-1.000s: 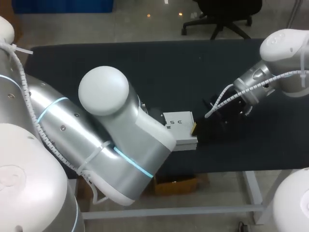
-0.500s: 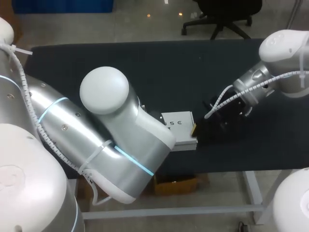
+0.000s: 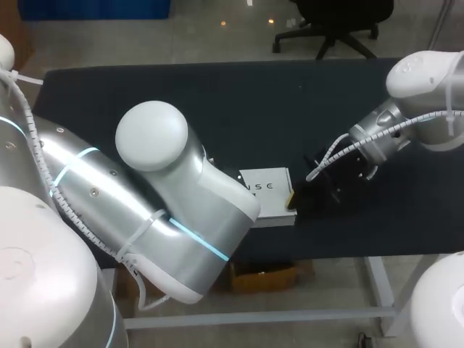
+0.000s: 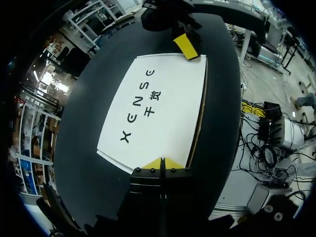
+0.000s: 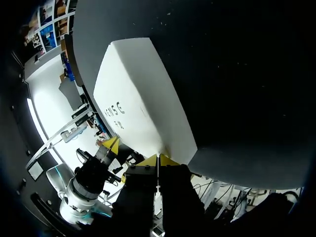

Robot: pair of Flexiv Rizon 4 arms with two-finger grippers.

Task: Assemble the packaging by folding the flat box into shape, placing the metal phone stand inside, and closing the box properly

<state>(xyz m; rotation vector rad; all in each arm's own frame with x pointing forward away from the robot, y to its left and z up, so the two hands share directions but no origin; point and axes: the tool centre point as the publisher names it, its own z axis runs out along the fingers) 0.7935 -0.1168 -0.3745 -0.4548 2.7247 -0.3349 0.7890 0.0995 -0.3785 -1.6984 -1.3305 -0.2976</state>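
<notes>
A dark counter (image 3: 217, 101) is carrying a white box (image 3: 270, 190), which is lying near the front edge with its printed face turned up. A brown cardboard edge is showing along one long side.

The box is sitting lengthwise between the two sets of fingers, one set at each short end. In the left wrist view, the left fingers (image 4: 155, 164) are pressed together, their yellow tips meeting in a single wedge right at the near end of the box. They seem to be touching its edge, though the actual contact is hard to make out. In the right wrist view, the right fingers (image 5: 150, 161) are likewise drawn together, and their joined tips are sitting against the near lower corner of the box. Neither set is clamping the box.

The left arm (image 3: 167, 210) is coming in from the left side. Its bulky silver elbow and forearm are leaning low over the counter and are covering the box's left end in the head view. The right arm (image 3: 417, 101) is coming in from the right side, with its wrist angling down and inward toward the box's right end.
</notes>
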